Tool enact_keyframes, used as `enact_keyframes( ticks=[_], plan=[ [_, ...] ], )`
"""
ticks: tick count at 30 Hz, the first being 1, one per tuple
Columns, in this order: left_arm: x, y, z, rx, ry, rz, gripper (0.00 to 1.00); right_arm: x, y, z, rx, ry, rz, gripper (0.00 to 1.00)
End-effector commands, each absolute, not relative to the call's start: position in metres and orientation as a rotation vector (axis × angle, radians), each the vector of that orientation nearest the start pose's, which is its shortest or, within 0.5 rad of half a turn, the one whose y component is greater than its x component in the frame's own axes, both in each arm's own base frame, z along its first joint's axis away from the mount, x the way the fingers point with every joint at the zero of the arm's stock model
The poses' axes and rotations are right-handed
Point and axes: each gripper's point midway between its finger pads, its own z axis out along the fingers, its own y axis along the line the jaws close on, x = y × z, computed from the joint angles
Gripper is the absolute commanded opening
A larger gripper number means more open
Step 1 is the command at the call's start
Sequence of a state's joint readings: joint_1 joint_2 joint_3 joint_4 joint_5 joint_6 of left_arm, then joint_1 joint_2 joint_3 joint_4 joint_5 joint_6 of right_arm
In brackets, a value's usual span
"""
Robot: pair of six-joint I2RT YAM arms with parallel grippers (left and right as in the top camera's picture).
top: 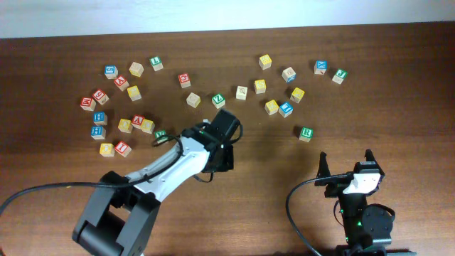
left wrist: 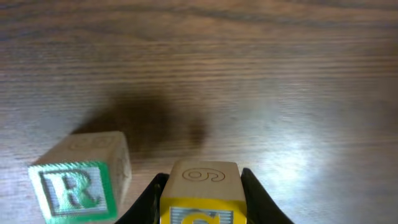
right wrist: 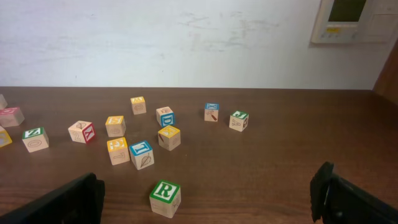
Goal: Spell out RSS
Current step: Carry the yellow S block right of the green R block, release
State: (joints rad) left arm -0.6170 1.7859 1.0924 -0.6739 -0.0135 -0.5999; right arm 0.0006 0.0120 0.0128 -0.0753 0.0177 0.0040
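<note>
Yellow-faced cube was clamped in the left gripper, fingers only narrowly parted (front letter cut off by frame edge). Green R cube was seen resting on the table just beside it, not touching. Right gripper was held wide open, empty, w/ a second green R cube lying ahead of it.

Seemingly a lab: two robot arms at a wood-grain table, white wall, wall-mounted control panel.
</note>
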Motion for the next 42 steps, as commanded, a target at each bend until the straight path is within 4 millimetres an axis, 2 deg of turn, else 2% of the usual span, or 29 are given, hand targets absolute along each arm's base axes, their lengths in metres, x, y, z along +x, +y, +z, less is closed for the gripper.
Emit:
enact_keyframes(
  ticks=[1,8,13,42],
  plan=[
    [0.2942,-0.1945,0.0173,-0.002,2.907,-0.093,0.25,0.246,-0.0005,0.1554,0.016,1.65,0.007,0.98],
    [0.2965,-0.1939,0.0168,-0.004,2.893,-0.086,0.24,0.246,-0.0005,0.1554,0.016,1.65,0.007,0.98],
    [0.2917,-0.1906,0.0119,-0.118,2.905,-0.088,0.25,0.246,-0.0005,0.1554,0.016,1.65,0.007,0.98],
    [0.2981,-0.1938,0.0126,-0.115,2.876,-0.107,0.32,0.246,-0.0005,0.1554,0.016,1.65,0.007,0.98]
  ],
)
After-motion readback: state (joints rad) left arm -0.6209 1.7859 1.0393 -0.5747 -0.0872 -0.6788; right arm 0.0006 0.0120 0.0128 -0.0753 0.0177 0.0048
